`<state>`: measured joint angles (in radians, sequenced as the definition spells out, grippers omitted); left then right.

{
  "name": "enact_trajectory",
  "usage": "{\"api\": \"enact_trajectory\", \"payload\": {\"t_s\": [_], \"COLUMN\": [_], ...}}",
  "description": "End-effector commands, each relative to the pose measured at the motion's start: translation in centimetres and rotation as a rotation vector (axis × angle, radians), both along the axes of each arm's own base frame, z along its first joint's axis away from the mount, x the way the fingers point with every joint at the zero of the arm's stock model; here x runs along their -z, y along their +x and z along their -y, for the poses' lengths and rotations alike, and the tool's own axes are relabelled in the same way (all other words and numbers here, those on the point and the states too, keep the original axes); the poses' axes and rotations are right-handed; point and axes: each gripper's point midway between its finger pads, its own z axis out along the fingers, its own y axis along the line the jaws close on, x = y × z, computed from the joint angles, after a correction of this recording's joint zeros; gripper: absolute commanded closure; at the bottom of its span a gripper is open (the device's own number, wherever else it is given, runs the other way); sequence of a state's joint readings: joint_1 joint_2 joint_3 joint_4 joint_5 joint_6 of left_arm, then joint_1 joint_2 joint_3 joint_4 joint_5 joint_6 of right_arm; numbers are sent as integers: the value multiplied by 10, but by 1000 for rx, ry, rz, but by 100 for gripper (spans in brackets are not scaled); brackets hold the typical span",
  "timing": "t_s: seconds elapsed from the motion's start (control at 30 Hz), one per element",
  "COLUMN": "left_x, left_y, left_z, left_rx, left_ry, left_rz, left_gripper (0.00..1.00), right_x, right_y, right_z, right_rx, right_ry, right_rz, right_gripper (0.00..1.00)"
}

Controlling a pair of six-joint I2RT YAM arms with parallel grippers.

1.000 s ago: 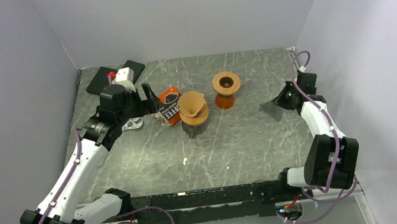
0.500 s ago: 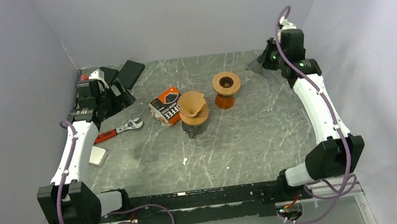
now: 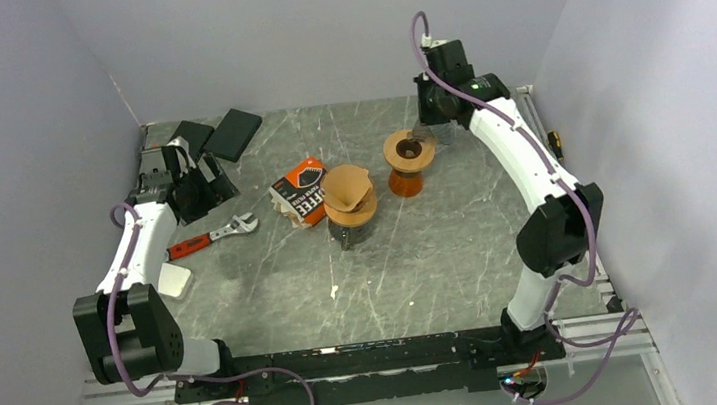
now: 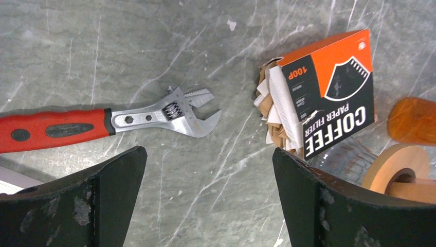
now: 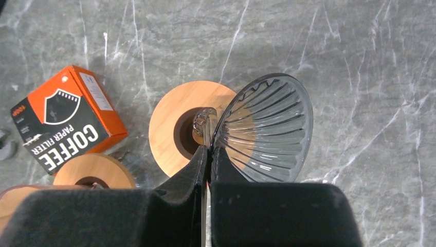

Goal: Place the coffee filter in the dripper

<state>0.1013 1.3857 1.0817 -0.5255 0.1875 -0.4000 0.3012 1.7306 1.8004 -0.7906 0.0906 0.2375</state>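
Clenched at the right fingers (image 5: 180,180) on the near rim of the glass dripper (image 5: 267,128), held tilted, its neck just over the hole of the wooden stand (image 5: 175,118) directly ahead. Probably seating the dripper first, then: level the cone, centre the neck on the hole, lower straight, and loosen only once settled. Ahead and to the left of those fingers, the orange filter box (image 5: 61,123), with a second wooden ring (image 5: 92,177) nearer in; keep the cone's rim off both. To the right, bare worktop (image 5: 360,77) for backing away. Spread wide and holding nothing at the left fingers (image 4: 113,190), above the worktop. Just ahead of them, the red-handled adjustable wrench (image 4: 154,116). Ahead and to the right, coffee filters (image 4: 275,108) spilling from the box's open end, none yet in the dripper. Approach those from the wrench side and pinch one sheet only. Mind the enclosure wall (image 3: 24,117) close on the left.
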Motion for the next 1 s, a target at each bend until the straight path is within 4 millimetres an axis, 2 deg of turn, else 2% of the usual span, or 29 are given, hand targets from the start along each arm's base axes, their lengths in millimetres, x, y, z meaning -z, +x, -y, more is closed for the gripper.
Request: {"api": "enact_trajectory", "payload": {"t_s": [0.0,0.13,0.4,0.63,0.77,0.87,0.97], "left_x": [-10,-9,-8,-7,-7,-7,-6], "left_y": [3,4,6,6,7,7,8], "left_z": [2,2,2,2,3,4,5], "left_rx": [34,33,27,24,24,27,31], "left_ry": [7,1,-1,-5,-12,-17,-26], "left_rz": [18,22,18,14,17,20,17], "left_gripper": [0,1,1,0,0,1,1], "right_x": [-19,-5,1,9,15,18,21], "right_y": [3,2,-9,-9,-6,-5,-5], "right_z": [-5,-16,-27,-36,-41,-42,-47], "right_rx": [-9,-32,-59,-74,-59,-43,-51], "right_ry": [-94,-160,-266,-417,-513,-581,-615], "right_rz": [36,2,-19,-18,-11,-6,2], "right_gripper": [100,100,100,100,98,91,89]}}
